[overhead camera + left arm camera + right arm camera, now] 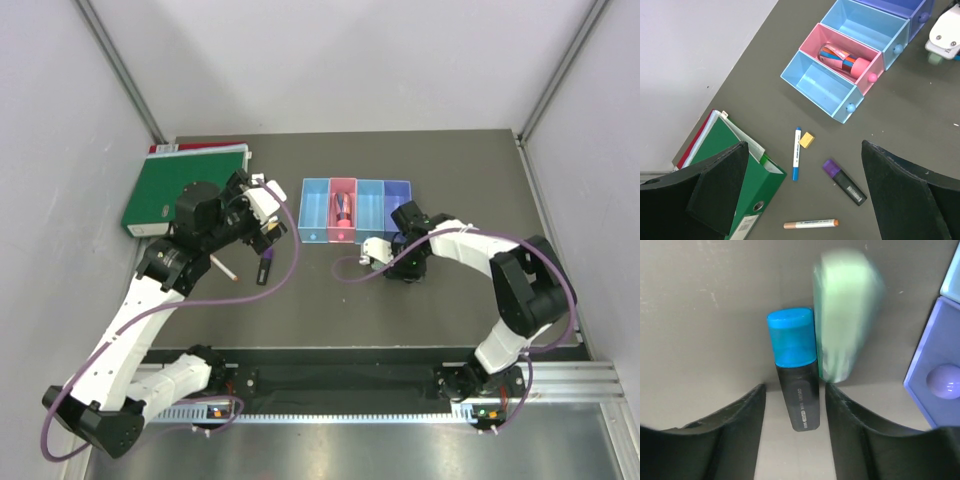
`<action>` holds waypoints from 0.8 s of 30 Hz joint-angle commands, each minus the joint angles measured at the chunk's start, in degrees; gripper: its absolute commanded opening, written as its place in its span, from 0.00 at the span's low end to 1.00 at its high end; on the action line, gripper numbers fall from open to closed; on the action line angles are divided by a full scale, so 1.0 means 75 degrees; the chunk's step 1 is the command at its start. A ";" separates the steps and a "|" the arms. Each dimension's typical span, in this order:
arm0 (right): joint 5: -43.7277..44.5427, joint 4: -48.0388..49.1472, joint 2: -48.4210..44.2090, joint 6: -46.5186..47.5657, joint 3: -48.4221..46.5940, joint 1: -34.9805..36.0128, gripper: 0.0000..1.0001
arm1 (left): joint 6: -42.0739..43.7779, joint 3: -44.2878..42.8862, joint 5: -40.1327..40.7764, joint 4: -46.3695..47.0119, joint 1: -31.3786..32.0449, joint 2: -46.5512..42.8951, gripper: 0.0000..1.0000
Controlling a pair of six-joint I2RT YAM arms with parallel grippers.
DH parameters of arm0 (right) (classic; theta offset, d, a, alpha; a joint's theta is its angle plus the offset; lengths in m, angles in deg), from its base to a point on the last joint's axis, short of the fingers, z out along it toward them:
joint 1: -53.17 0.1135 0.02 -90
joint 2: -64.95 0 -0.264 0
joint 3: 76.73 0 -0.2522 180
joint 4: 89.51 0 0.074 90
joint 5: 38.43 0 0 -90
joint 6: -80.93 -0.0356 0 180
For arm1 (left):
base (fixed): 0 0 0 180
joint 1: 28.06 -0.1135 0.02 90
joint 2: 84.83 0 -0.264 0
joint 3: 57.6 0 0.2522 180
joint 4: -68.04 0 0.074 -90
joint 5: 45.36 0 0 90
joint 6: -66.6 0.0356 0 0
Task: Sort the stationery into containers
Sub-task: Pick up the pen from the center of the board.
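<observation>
Highlighter (790,340) straddled by right gripper (795,386), slim gaps | purple bin (935,365) alongside | left gripper (804,146) wide above table (920,115).

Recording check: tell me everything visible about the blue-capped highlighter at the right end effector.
The blue-capped highlighter has a black, plastic-looking body with small white print and a translucent bright blue cap, fitted on. It lies on the grey table, cap pointing away from the right end effector, whose fingers straddle the body with a thin gap either side. A blurred green item sits close beside it; whether they touch cannot be told.
</observation>
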 commanded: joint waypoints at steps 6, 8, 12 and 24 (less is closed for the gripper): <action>-0.0014 0.0279 0.0379 -0.0030 -0.0120 0.0103 0.10 | 0.0150 -0.0334 0.0016 0.0358 -0.0034 -0.0018 0.99; -0.0014 0.0233 0.0309 -0.0042 -0.0120 0.0103 0.03 | 0.0162 -0.0346 0.0027 0.0382 -0.0034 0.0005 0.99; 0.0056 0.0045 0.0028 -0.0159 -0.0120 0.0138 0.00 | 0.0162 -0.0334 0.0004 0.0382 -0.0045 0.0006 0.99; -0.0506 -0.1244 -0.1672 -0.2266 -0.2015 0.0174 0.00 | -0.0002 0.0403 0.0086 0.0405 -0.0034 -0.0533 0.99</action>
